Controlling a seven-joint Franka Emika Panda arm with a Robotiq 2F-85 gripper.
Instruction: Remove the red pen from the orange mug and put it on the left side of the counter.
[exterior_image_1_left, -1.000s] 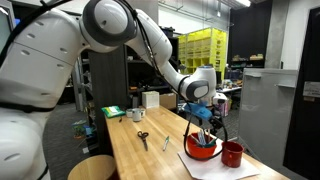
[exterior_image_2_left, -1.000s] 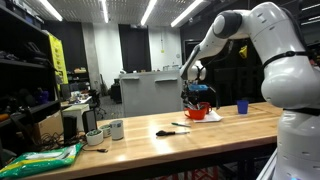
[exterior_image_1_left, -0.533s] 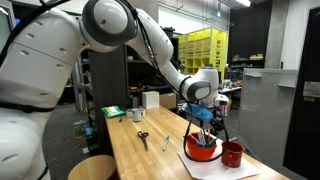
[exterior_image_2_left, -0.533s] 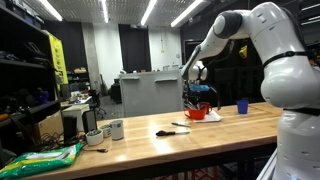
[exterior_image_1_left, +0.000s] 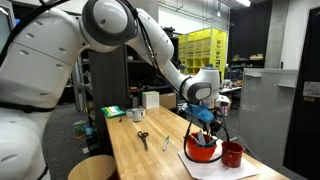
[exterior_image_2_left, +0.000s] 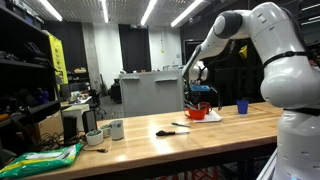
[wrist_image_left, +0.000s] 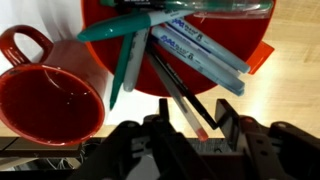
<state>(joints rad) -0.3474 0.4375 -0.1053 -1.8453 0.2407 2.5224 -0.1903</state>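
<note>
The tool (wrist_image_left: 195, 116) hangs right over the orange mug (wrist_image_left: 140, 80), which stands on the counter (wrist_image_left: 295, 30). Its fingers (wrist_image_left: 227, 112) are partly closed, still some way apart, and are closing around the red pen. In the wrist view the red pen (wrist_image_left: 182, 92) passes through the gap between them; whether either finger touches it I cannot tell.

The pen stands in the orange mug among teal and blue markers (wrist_image_left: 205, 48). It leans, with its long axis running on a slant from the inside of the mug up and out over the rim toward the tool. A darker red mug (wrist_image_left: 50, 100) sits just beside the orange mug.

In both exterior views the tool (exterior_image_1_left: 203, 120) (exterior_image_2_left: 200, 97) points down just above the orange mug (exterior_image_1_left: 202, 150) (exterior_image_2_left: 198, 113).
</note>
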